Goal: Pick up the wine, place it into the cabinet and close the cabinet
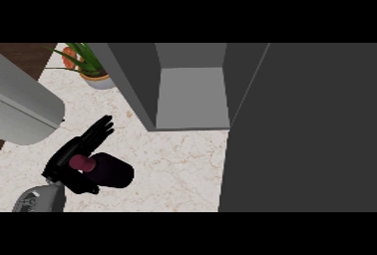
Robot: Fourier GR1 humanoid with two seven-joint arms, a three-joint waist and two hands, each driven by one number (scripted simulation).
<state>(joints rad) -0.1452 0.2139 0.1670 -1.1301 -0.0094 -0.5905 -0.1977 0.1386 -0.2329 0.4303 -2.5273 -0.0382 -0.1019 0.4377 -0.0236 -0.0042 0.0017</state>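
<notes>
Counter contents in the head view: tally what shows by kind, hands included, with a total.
Wine bottle: 1
Cabinet, door open: 1
Potted plant: 1
Grey appliance at left: 1
Hand, the left, beside the bottle: 1
Orange object behind the plant: 1
Total: 6

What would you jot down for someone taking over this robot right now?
Left robot hand: beside the wine bottle on the counter, fingers straight, thumb under it, not curled round.
Right robot hand: out of view.
Cabinet: open, inside bare; door swung out at right.
Done: the hand has reached the bottle.
Left: grasp, lift, place inside, shut the door.
</notes>
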